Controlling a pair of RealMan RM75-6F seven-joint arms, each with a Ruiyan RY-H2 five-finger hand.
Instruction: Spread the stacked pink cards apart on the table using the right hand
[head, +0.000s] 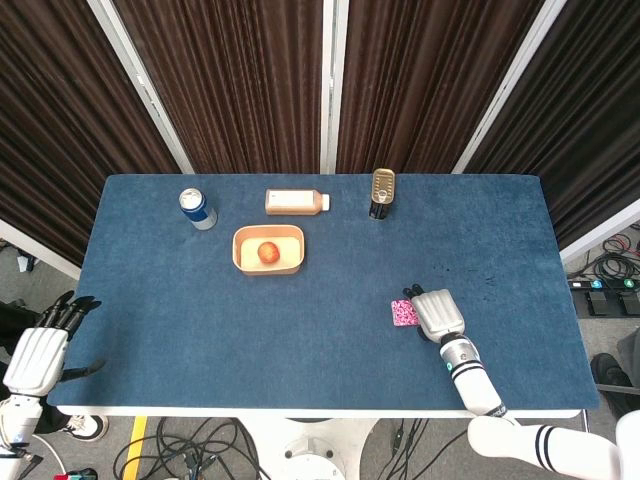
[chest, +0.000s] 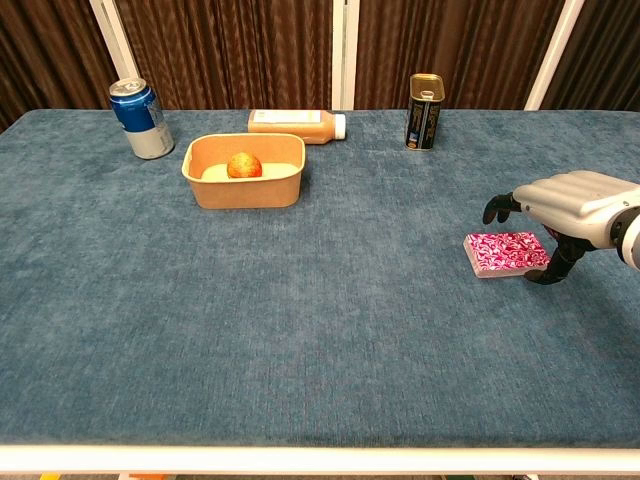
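Right hand: palm down over the right part of the cards, at the near right of the table; the forearm runs back to the near right edge.
Right hand fingers: apart and curved downward past the far side of the stack; a dark digit reaches down at the stack's right end. Whether any tip presses the top card cannot be told. Nothing is clasped.
Left hand: above the table's near left edge, back upward, dark fingers apart, holding nothing.
Cards: one pink patterned stack, squared up, lying flat; in the head view only its left part shows beside the hand.
Can: one, blue, upright at the far left.
Bowl: one, tan, right of the can and nearer.
Fruit: one round orange piece, inside the bowl.
Bottle: one, on its side just beyond the bowl, white cap to the right.
Tin: one, dark with a gold top, upright at the far centre-right.
Hands counted: two.
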